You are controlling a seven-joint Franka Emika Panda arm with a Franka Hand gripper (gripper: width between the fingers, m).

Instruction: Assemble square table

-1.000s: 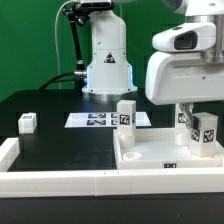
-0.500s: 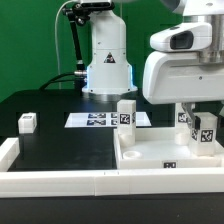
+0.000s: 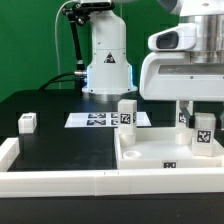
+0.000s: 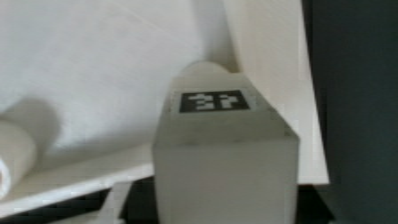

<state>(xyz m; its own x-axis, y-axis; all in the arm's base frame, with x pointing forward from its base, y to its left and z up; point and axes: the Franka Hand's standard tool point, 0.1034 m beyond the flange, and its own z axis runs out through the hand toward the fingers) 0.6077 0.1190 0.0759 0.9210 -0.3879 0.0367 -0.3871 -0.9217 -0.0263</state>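
hand (image 3: 203, 123) pinching tagged leg (image 3: 204, 138), upright over tabletop (image 3: 150, 160) at exterior view's right; second leg (image 3: 126, 113) stands at its opposite end; third leg (image 3: 27, 122) apart on table (image 3: 60, 142).

The square table (image 3: 140, 160) and its legs (image 3: 126, 113) are showing smooth white plastic; the black tabletop (image 3: 60, 140) is looking matt

No words or numbers reading legibly. Black-and-white tag patterns showing on middle leg (image 3: 127, 113), right leg (image 3: 204, 134), slab (image 3: 145, 161) edge and marker board (image 3: 95, 119).
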